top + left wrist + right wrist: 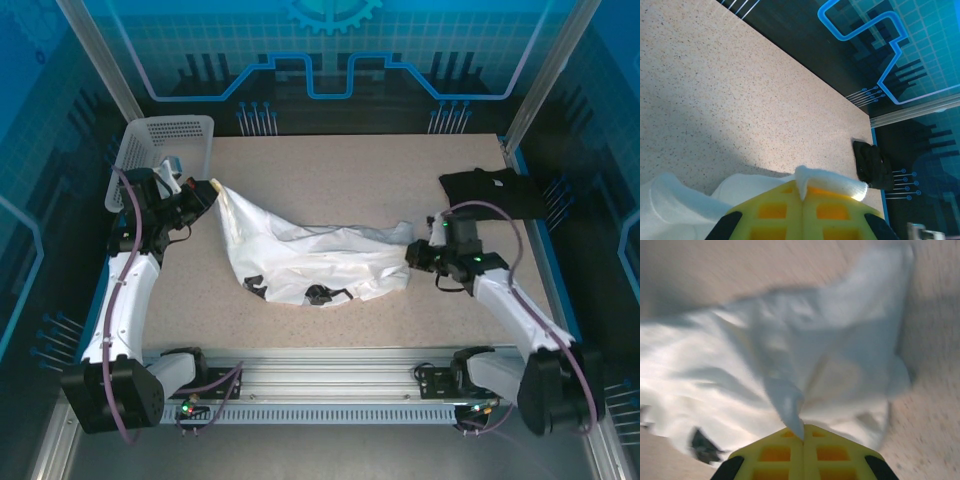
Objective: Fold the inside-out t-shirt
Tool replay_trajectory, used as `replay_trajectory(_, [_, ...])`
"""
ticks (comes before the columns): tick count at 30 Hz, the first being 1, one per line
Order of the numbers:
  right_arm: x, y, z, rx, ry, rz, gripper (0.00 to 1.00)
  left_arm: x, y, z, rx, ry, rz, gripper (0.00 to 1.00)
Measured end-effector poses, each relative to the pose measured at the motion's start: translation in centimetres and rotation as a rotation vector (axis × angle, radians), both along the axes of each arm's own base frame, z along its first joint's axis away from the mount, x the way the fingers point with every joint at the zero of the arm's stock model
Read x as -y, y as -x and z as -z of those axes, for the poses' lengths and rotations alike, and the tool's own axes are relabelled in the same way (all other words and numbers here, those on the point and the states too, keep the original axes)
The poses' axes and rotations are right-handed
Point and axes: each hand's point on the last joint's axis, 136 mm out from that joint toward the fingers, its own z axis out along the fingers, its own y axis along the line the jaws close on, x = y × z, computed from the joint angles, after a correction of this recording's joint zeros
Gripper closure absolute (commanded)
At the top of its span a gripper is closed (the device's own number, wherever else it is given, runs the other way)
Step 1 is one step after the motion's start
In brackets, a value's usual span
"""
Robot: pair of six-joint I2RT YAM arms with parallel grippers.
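The white, wrinkled cotton t-shirt [320,255] is stretched across the speckled beige table [350,165] between the two claws. Its middle sags toward the near edge, and small dark marks sit along that lower border.

The left claw [203,193] has its yellow fingers pressed together on one end of the t-shirt. In the left wrist view a rolled white edge of cloth pokes out past the tips of the left claw [802,194]. More white fabric bunches below and to the left of the tips. From this claw the shirt runs off to the right and toward the near edge.

The right claw [415,252] is also pinched on the t-shirt, at its opposite end. In the right wrist view a narrow peak of cloth rises from between the closed yellow fingers [775,452], and the rest of the fabric spreads away ahead of them. That picture is blurred, so which part of the shirt is pinched cannot be told; it looks like a fold near a corner.

A black folded garment [495,190] lies on the table beyond the right claw, apart from the t-shirt. A white plastic mesh basket [165,145] stands just beyond the left claw.
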Motion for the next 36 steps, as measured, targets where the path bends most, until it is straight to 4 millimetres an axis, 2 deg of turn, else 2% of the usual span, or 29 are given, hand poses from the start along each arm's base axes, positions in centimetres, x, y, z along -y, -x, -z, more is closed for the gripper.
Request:
replay_trajectory(3, [0.0, -0.7, -5.7, 0.181, -0.086, -0.030, 1.00, 0.1, 0.1, -0.2, 0.000, 0.013, -0.002, 1.00])
replay_trajectory(6, [-0.3, -1.5, -12.4, 0.334, -0.152, -0.091, 1.00, 0.3, 0.5, -0.9, 0.007, 0.038, -0.006, 1.00])
replay_trajectory(9, [-0.7, -1.8, -20.0, 0.497, -0.194, -0.171, 1.00, 0.2, 0.9, -2.2, 0.025, 0.075, -0.018, 1.00])
replay_trajectory(11, [-1.1, -1.5, -24.3, 0.596, -0.204, -0.230, 1.00, -0.8, 1.0, -3.7, 0.049, 0.103, -0.045, 1.00])
replay_trajectory(13, [-1.5, -0.7, -27.3, 0.667, -0.208, -0.289, 1.00, -3.1, 1.2, -6.0, 0.089, 0.141, -0.111, 1.00])
replay_trajectory(15, [-1.8, -0.1, -28.3, 0.693, -0.206, -0.323, 1.00, -5.5, 1.4, -7.9, 0.134, 0.157, -0.182, 1.00])
replay_trajectory(17, [-2.0, 0.2, -27.9, 0.673, -0.210, -0.343, 1.00, -6.8, 1.8, -9.2, 0.171, 0.164, -0.226, 1.00])
replay_trajectory(19, [-2.1, 0.3, -26.3, 0.627, -0.218, -0.351, 1.00, -6.6, 2.2, -9.7, 0.186, 0.175, -0.222, 1.00])
replay_trajectory(23, [-2.1, 1.2, -19.1, 0.442, -0.244, -0.334, 1.00, -6.3, 2.7, -7.9, 0.159, 0.182, -0.219, 1.00])
replay_trajectory(27, [-2.2, 3.7, -10.4, 0.205, -0.277, -0.290, 1.00, -6.2, 3.0, -5.0, 0.087, 0.183, -0.222, 1.00])
replay_trajectory(29, [-2.1, 5.0, -7.0, 0.109, -0.280, -0.268, 1.00, -6.1, 3.1, -4.0, 0.060, 0.183, -0.223, 1.00])
replay_trajectory(33, [-2.1, 7.0, -1.6, -0.043, -0.271, -0.223, 1.00, -6.0, 3.2, -2.5, 0.028, 0.164, -0.219, 1.00])
replay_trajectory(36, [-2.0, 8.0, 1.1, -0.121, -0.241, -0.190, 1.00, -6.0, 3.3, -1.5, 0.005, 0.141, -0.220, 1.00])
